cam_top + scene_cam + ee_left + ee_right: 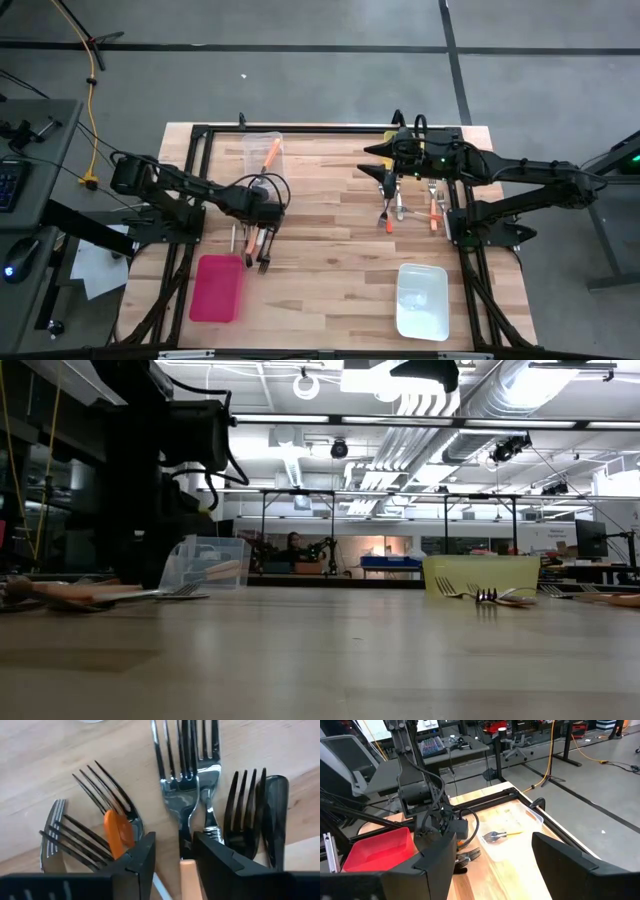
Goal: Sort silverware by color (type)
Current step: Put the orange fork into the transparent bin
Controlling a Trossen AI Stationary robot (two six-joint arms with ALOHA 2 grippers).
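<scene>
You are looking down on a wooden table [330,250] with both arms reaching in from its sides. The left gripper [262,222] is down over a cluster of forks [258,250] near the red bin [217,288]; in the left wrist view its two fingers [142,857] straddle the peach-coloured handle [187,879] of a metal fork [175,775], standing close on either side of it, but you cannot tell whether they are pressing on it. Around that fork lie a second metal fork [211,780], a dark fork [245,815] and forks overlapping an orange handle [117,834]. The right gripper [385,160] hangs near the table's far edge with its fingers [437,855] spread wide and nothing between them. A second group of silverware [410,208], some with orange handles, lies below it. The white bin [421,300] sits at the near right, and a clear bin [262,152] at the far left holds one orange-handled fork [271,154]. A yellow bin [480,575] shows in the low view. No writing or label can be read on any of them.
</scene>
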